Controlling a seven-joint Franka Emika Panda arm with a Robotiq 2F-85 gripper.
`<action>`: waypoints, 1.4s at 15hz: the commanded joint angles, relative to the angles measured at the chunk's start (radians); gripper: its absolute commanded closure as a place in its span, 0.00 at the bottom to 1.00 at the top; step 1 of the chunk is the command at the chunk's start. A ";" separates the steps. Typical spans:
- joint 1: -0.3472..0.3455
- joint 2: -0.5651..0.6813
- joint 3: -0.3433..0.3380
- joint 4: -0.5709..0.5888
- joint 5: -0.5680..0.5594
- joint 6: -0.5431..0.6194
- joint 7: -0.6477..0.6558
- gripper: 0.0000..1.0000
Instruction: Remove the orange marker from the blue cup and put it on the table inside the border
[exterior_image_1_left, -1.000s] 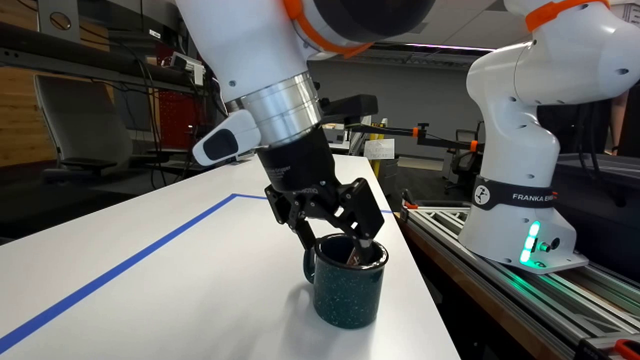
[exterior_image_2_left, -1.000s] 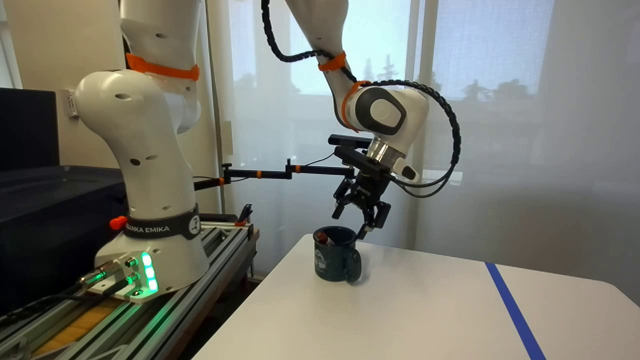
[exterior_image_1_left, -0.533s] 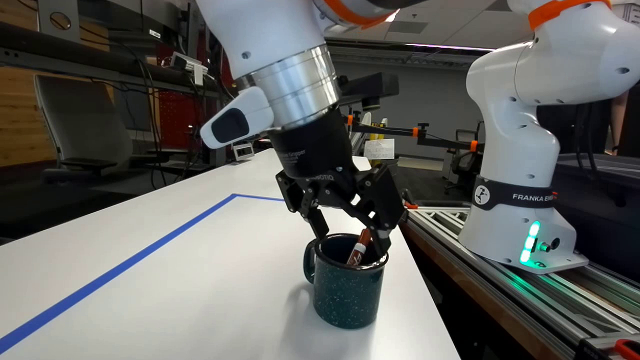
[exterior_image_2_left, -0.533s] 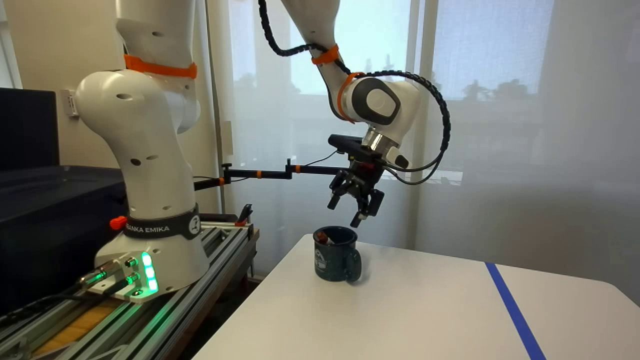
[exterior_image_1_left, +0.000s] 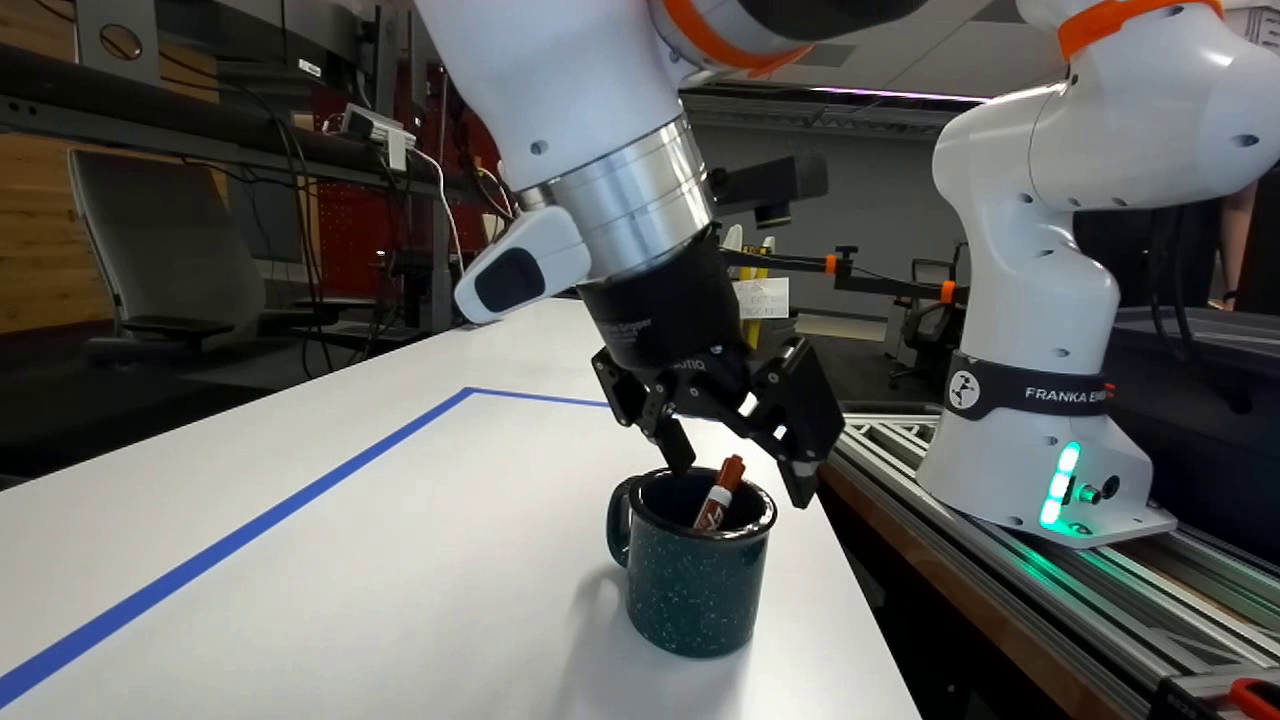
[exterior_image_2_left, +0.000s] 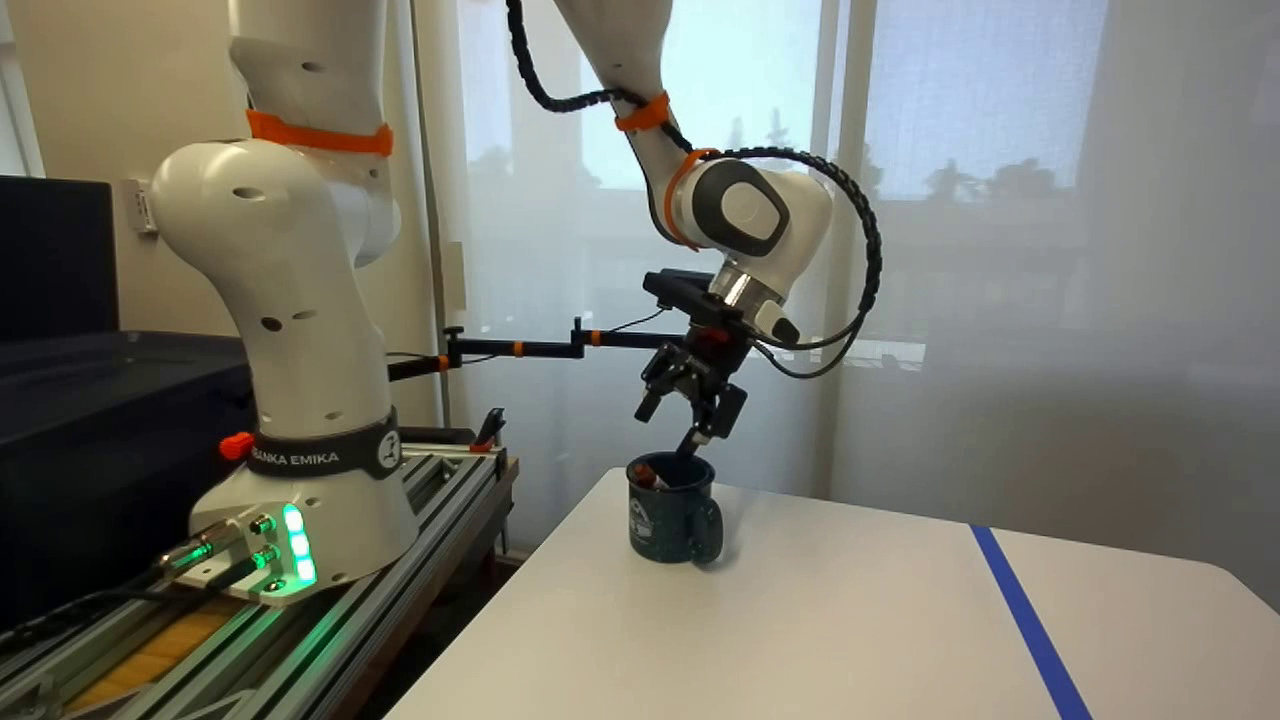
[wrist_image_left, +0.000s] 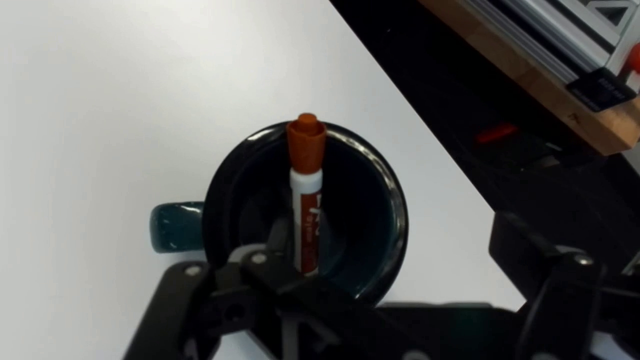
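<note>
The orange-capped marker (wrist_image_left: 307, 200) leans inside the dark blue-green speckled cup (exterior_image_1_left: 695, 590), its cap against the rim. It also shows in both exterior views (exterior_image_1_left: 720, 495) (exterior_image_2_left: 645, 476). The cup stands upright on the table (exterior_image_1_left: 420, 580); its handle (wrist_image_left: 177, 227) is at the left in the wrist view. My gripper (exterior_image_1_left: 743, 476) is tilted, open and empty just above the cup, also in an exterior view (exterior_image_2_left: 667, 428). In the wrist view (wrist_image_left: 390, 237) one finger overlaps the cup beside the marker; the other is beyond the rim to the right. The marker's lower end is hidden.
Blue tape (exterior_image_1_left: 300, 510) marks the border on the white table; it shows in an exterior view (exterior_image_2_left: 1030, 620) too. The cup stands near the table edge by the robot's rail (exterior_image_1_left: 1000, 590). My own base (exterior_image_1_left: 1040, 450) stands beside the table.
My gripper has moved sideways over the cup, toward the robot base side, first rising, then lowering slightly. The marker's cap is now uncovered in an exterior view. The cup and marker have not moved.
</note>
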 joint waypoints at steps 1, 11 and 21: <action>-0.004 -0.021 -0.005 -0.027 -0.002 -0.012 0.030 0.00; -0.026 -0.024 -0.037 -0.066 -0.002 0.003 0.048 0.10; -0.048 -0.021 -0.055 -0.069 0.002 0.012 0.045 0.33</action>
